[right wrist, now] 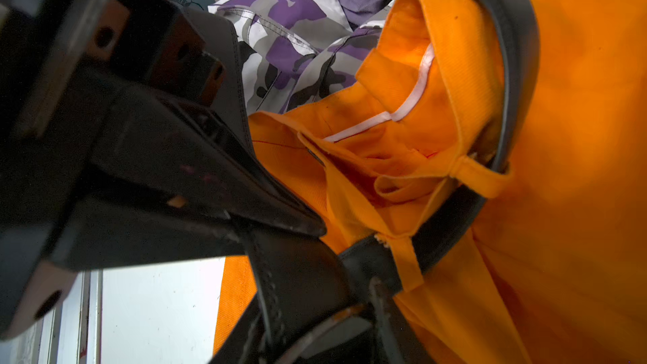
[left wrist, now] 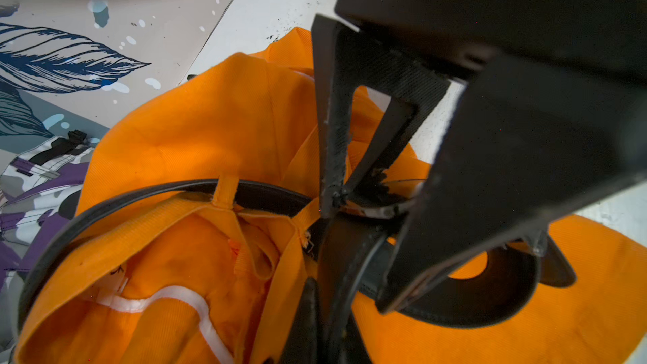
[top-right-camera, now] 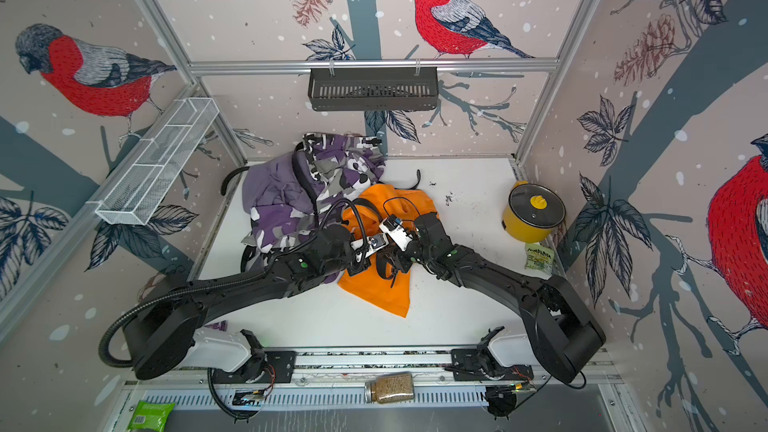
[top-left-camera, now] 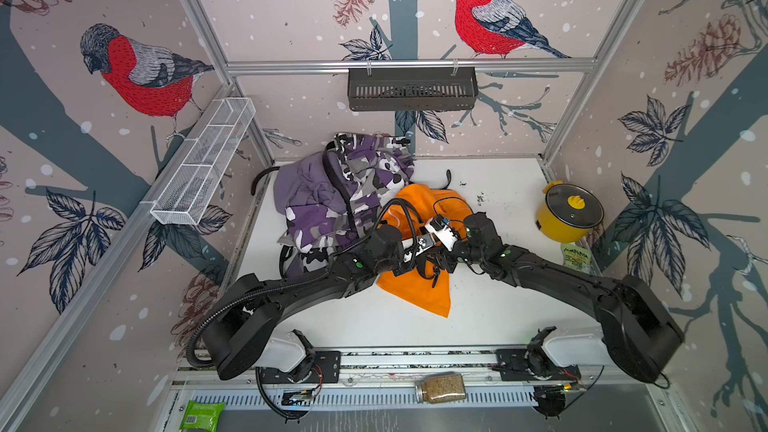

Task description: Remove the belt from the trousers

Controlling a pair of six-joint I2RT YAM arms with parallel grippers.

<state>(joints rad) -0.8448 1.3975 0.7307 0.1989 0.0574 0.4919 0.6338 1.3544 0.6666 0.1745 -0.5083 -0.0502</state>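
On the white desk point(top-left-camera: 498, 317) the orange trousers point(top-left-camera: 419, 297) are laid, the black belt point(left wrist: 266, 197) threaded through their loops. The left claw point(left wrist: 336, 201) is closed on the belt by the buckle. The belt is also passed between the jaws of the right claw point(right wrist: 332, 271), clamping not discernible.

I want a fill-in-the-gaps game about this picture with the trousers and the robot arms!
The black belt runs through the loops of the ___ trousers.
The pot with the glass lid, near the right wall, is coloured ___.
The wire basket on the left wall is coloured ___.

Missing words: orange; yellow; white.
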